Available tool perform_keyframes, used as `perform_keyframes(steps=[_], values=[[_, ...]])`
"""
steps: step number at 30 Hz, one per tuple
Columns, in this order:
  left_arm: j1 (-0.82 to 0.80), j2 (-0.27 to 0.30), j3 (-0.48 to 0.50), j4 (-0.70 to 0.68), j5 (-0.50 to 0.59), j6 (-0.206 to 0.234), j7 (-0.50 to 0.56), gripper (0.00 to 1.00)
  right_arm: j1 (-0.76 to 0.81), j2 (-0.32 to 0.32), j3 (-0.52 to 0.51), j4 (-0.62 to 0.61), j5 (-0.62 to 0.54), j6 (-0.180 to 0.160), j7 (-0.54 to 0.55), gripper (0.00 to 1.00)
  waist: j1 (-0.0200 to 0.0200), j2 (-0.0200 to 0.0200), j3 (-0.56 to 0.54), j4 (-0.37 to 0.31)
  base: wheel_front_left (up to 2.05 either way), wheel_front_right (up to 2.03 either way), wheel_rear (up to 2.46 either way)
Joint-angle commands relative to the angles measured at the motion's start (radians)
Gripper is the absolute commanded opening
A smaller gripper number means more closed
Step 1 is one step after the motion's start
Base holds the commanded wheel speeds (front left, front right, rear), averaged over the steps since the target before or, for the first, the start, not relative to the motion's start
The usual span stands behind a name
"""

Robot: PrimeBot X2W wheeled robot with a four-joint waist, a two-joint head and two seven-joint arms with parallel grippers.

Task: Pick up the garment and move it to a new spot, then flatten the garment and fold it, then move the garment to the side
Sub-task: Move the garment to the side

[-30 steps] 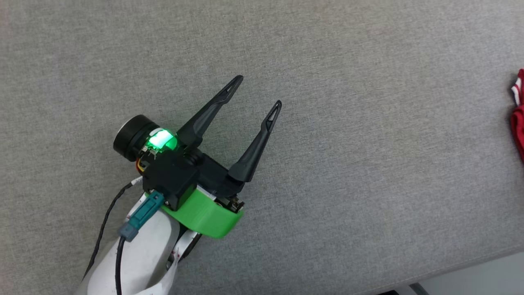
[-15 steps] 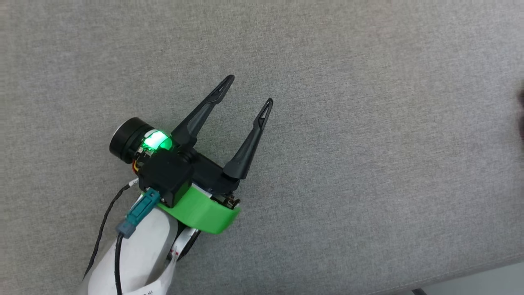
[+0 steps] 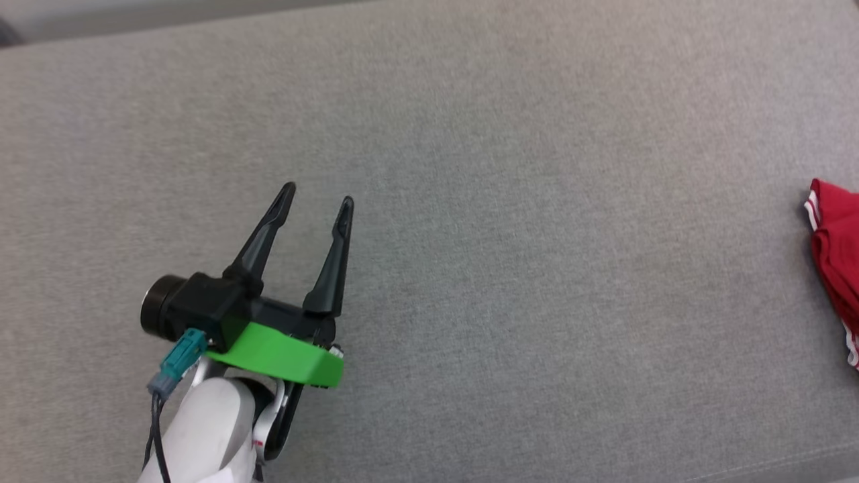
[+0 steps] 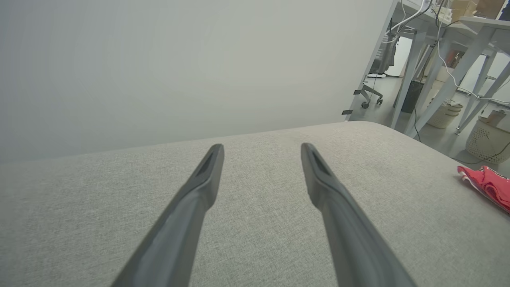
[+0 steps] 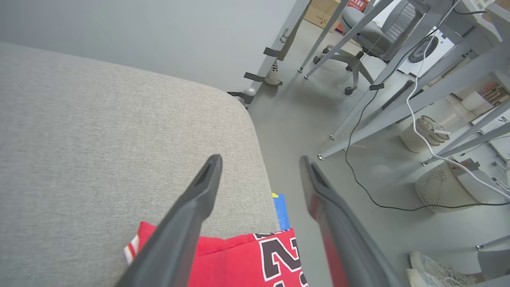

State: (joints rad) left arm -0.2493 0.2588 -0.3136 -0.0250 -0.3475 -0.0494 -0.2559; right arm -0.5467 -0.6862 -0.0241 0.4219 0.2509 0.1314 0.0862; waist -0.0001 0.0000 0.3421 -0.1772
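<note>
- The shirt lies at the frame's right edge, well apart from the left gripper; the right gripper hangs over it, nearer.
- Both grippers gape wide, empty.

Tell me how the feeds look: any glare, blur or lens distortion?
Head view: even, soft light, no glare, fabric surface sharp, garment cropped by the right edge. Left wrist view: wide-angle bend tilts the table legs; left end effector soft near the lens. Right wrist view: garment print crisp, right end effector blurred low down.
</note>
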Motion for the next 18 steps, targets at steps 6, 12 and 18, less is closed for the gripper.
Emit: perform_keyframes(steps=[6,12,18], values=[[0.103,-0.04,0.073,0.035,-0.022,0.012,-0.006,1.0,0.172,0.126,-0.013,-0.286,0.105,-0.001,-0.047,1.0,0.0001,0.0,-0.191,0.111,0.0,0.0,0.0],[0.183,-0.076,0.137,0.055,-0.021,0.004,-0.006,1.0,0.337,0.272,-0.014,-0.456,0.1,-0.001,-0.115,1.0,0.0001,0.0,-0.25,0.15,0.0,0.0,0.0],[0.241,-0.106,0.171,0.078,0.016,-0.024,-0.006,1.0,0.475,0.406,0.004,-0.498,0.075,-0.001,-0.204,1.0,0.0001,0.0,-0.291,0.186,0.0,0.0,0.0]])
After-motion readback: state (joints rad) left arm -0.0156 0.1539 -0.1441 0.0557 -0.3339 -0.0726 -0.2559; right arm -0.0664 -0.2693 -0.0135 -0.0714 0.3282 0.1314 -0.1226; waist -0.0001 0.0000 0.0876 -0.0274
